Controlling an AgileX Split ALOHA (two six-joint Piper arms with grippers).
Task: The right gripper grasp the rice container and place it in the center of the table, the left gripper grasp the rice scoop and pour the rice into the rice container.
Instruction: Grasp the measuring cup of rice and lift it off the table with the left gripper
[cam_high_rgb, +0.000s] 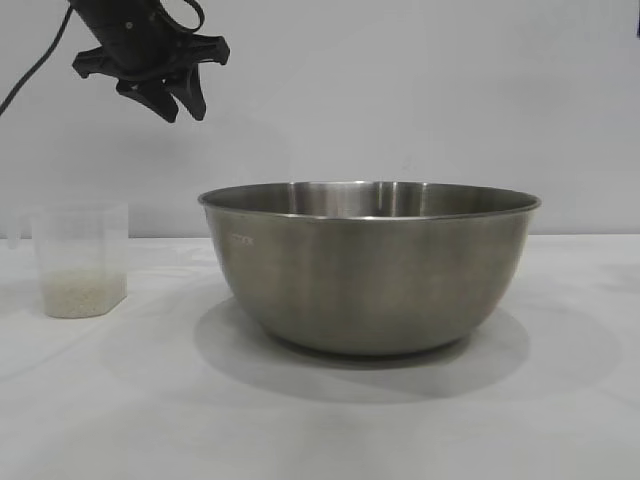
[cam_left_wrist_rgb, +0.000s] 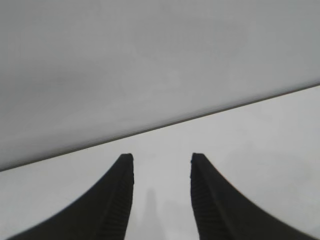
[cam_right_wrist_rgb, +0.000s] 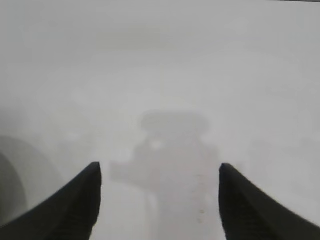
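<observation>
The rice container (cam_high_rgb: 370, 270), a large steel bowl, stands upright on the white table (cam_high_rgb: 320, 430) near the middle of the exterior view. The rice scoop (cam_high_rgb: 80, 250), a clear plastic cup, stands to its left, apart from it, with a shallow layer of rice (cam_high_rgb: 82, 293) in its bottom. My left gripper (cam_high_rgb: 183, 108) hangs high above the table, above and to the right of the scoop. It is open and empty, over bare table in the left wrist view (cam_left_wrist_rgb: 162, 157). My right gripper (cam_right_wrist_rgb: 159, 170) is outside the exterior view. It is open and empty over bare table.
A plain grey wall (cam_high_rgb: 400, 90) stands behind the table. In the right wrist view the gripper's shadow (cam_right_wrist_rgb: 172, 150) falls on the table. A blurred grey shape (cam_right_wrist_rgb: 12, 187) lies at that view's edge, and I cannot tell what it is.
</observation>
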